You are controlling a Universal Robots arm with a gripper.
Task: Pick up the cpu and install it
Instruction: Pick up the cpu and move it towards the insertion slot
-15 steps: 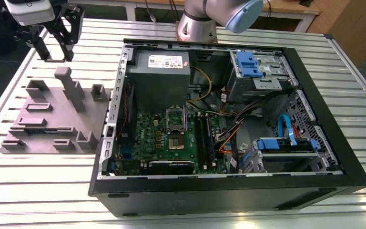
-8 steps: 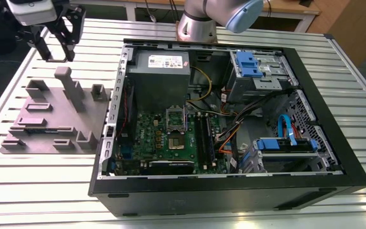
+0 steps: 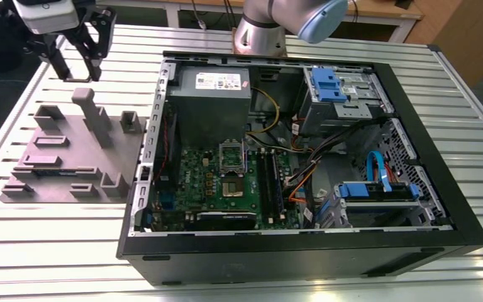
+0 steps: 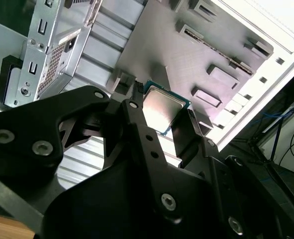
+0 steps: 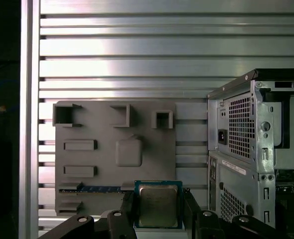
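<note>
Two-finger clamp on the cpu (image 5: 158,201): pinched at opposite edges by the closed tool (image 5: 159,208), silvery top showing in both wrist views. Held aloft near the grey fixture block (image 3: 73,157) on the slatted surface (image 3: 57,251), well apart from the motherboard (image 3: 187,173) inside the open computer case (image 3: 292,255).

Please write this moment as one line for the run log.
gripper: shut on cpu | place: raised near grey holder tray, outside open computer case | install: not yet done
</note>
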